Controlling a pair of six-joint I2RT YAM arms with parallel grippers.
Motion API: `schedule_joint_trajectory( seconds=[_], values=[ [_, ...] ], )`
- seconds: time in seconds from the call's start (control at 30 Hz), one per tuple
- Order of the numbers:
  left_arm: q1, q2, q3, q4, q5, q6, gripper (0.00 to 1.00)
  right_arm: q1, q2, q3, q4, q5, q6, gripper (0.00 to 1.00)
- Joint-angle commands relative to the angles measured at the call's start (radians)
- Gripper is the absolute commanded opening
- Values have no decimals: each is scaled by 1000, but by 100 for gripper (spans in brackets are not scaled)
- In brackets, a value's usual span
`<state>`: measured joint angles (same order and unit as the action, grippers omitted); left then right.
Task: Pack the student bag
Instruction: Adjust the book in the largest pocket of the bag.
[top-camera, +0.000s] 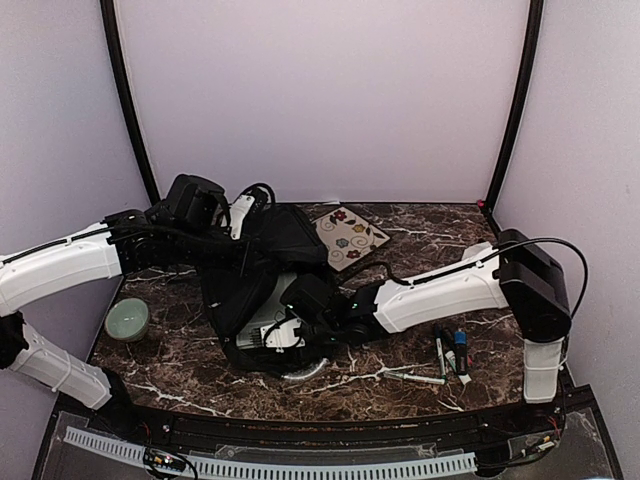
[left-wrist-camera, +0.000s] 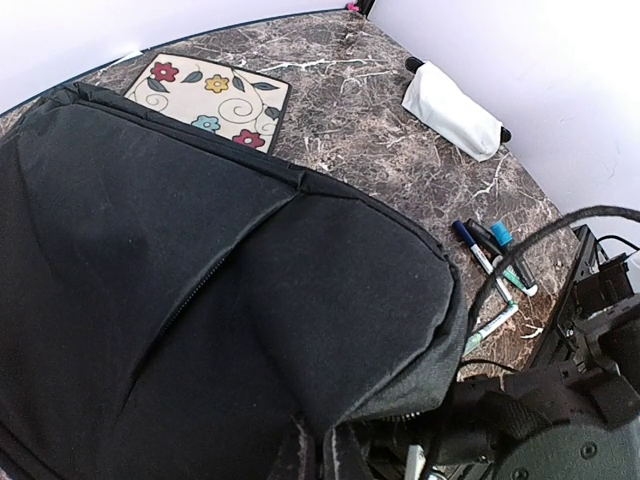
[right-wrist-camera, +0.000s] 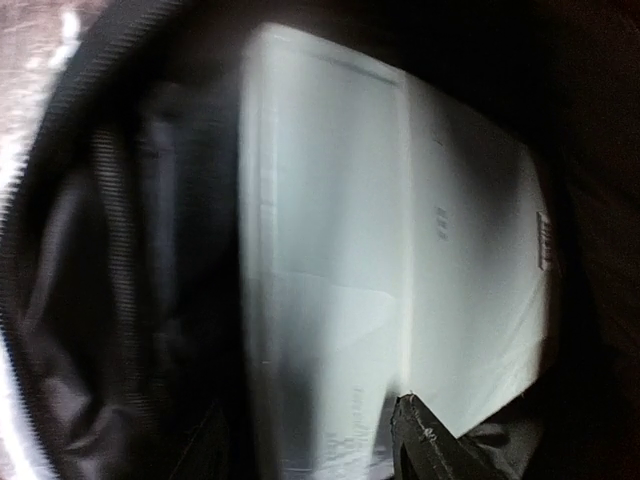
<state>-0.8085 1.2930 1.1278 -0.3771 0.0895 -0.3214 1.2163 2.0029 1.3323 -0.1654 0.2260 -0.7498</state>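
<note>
Dark marbled tabletop (top-camera: 180, 365) sits under pale walls, and the large black soft fabric student bag (top-camera: 265, 275) slumps left of centre in the overhead view. The left gripper (top-camera: 238, 215), at the bag's upper left, has its jaws together and seems to pinch the fabric to hold the mouth up. The right gripper (top-camera: 285, 332) is sunk in the opening at the bag's lower edge. Its wrist view shows two dark fingertips set apart at the lower end of a flat white box-like slab (right-wrist-camera: 400, 250), so it is spread.

The main hazard is the way out. If a fingertip catches the slab's edge or the dark lining at the left of that view, pulling back could drag the slab out with it. Should the left pinch slip, the loose fabric would likely fall onto the right wrist and close the mouth. A cluster of marker pens (top-camera: 450, 355) at lower right, a flower-patterned flat card (top-camera: 350, 235) and a pale green bowl (top-camera: 127, 320) lie outside the bag.
</note>
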Motion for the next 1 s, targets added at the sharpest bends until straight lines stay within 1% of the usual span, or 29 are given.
schedule_joint_trajectory(
  seconds=[0.0,0.23,0.4,0.57,0.67,0.77,0.87,0.97],
  values=[
    [9,-59,42,78,18,-8,0,-47,14,33,133,72,29,55],
    [9,-63,42,76,31,-7,0,-105,71,75,246,125,28,51],
    [9,-68,37,74,38,-10,0,-109,82,77,341,191,70,48],
    [9,-76,28,79,38,-14,0,-109,85,76,359,206,104,48],
    [9,-81,21,84,36,-16,0,-108,81,78,316,153,118,48],
    [9,-83,16,79,16,-15,0,-96,58,75,204,52,126,48],
    [9,-79,20,69,-2,-11,0,-88,14,82,45,-132,143,50],
    [9,-67,25,53,-11,-3,0,-87,-71,72,-90,-296,173,51]
  ],
)
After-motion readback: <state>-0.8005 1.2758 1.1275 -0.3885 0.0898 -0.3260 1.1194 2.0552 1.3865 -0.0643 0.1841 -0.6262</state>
